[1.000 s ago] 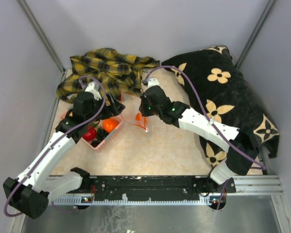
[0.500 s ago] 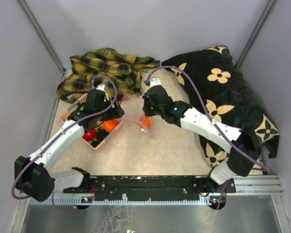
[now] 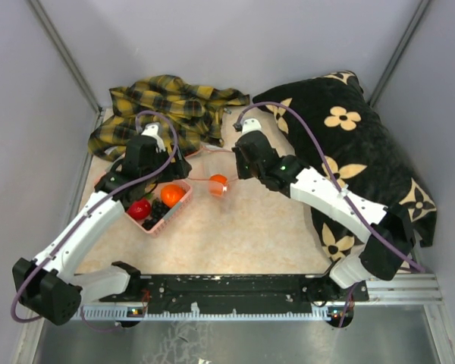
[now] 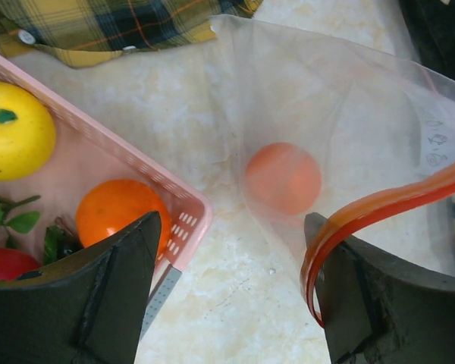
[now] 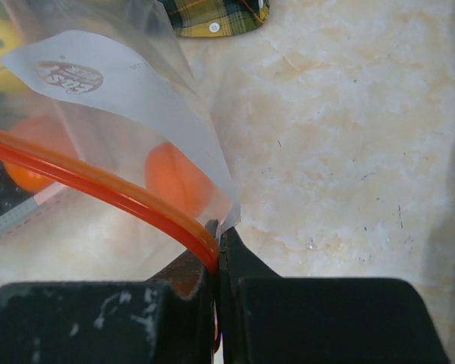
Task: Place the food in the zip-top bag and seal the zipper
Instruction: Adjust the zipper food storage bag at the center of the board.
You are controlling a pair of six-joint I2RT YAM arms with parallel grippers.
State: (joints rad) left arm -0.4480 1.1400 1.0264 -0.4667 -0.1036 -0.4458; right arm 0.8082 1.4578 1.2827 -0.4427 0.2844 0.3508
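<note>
red apple (image 4: pixel 0 262) mostly behind the left hand (image 4: pixel 229 227) (also past the picture's edge)

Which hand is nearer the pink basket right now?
Left. Left hand hovers open over the basket corner; right hand sits beyond it, shut on the zipper.

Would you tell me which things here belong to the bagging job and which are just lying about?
Job: clear plastic zip-top bag; its red zipper strip; orange toy ball inside; yellow lemon, orange ball and red apple in the pink perforated basket.
Lying about: yellow plaid cloth; black flower-patterned cushion.
</note>
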